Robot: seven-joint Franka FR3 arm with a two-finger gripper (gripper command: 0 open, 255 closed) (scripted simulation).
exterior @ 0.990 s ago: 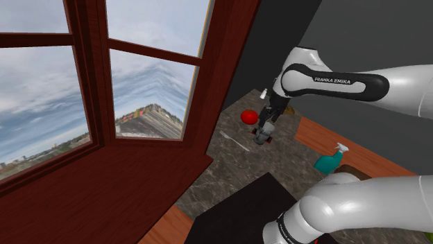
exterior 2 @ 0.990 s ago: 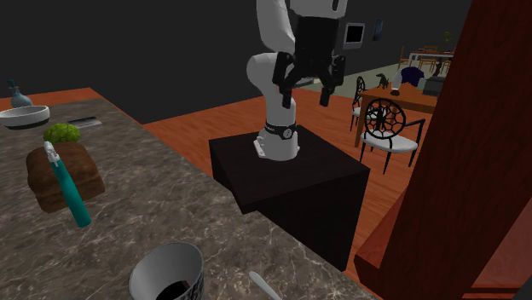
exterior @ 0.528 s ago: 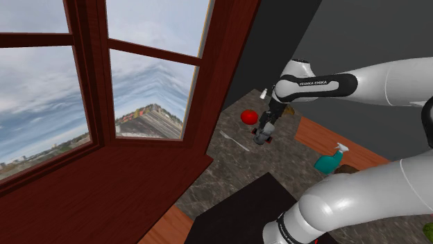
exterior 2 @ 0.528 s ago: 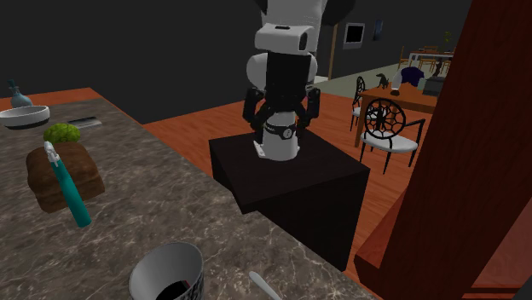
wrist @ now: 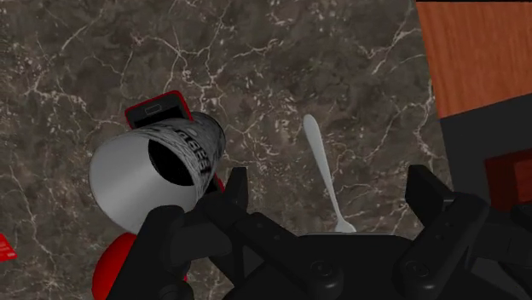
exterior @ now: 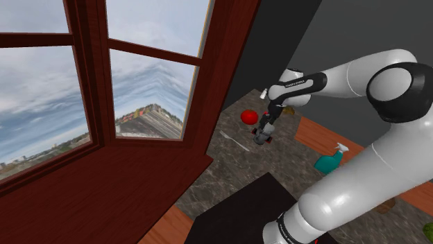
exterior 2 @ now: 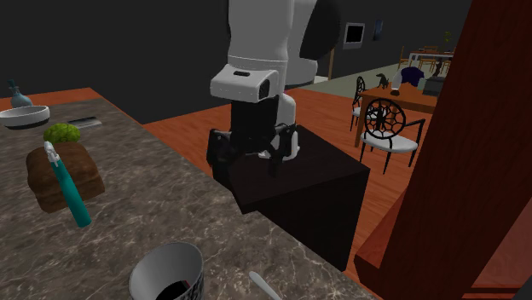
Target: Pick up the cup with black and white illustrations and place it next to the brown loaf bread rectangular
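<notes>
Now pincer [wrist: 330,183] is hovering wide open, holding nothing.
One cup [wrist: 153,170], one spoon [wrist: 322,170] are sitting on table [wrist: 281,60] beneath.

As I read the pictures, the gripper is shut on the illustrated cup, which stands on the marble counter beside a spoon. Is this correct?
No. The gripper is open, not shut on the cup: the wrist view shows its fingers apart, with nothing clasped. The cup does stand on the marble counter beside the spoon.
</notes>
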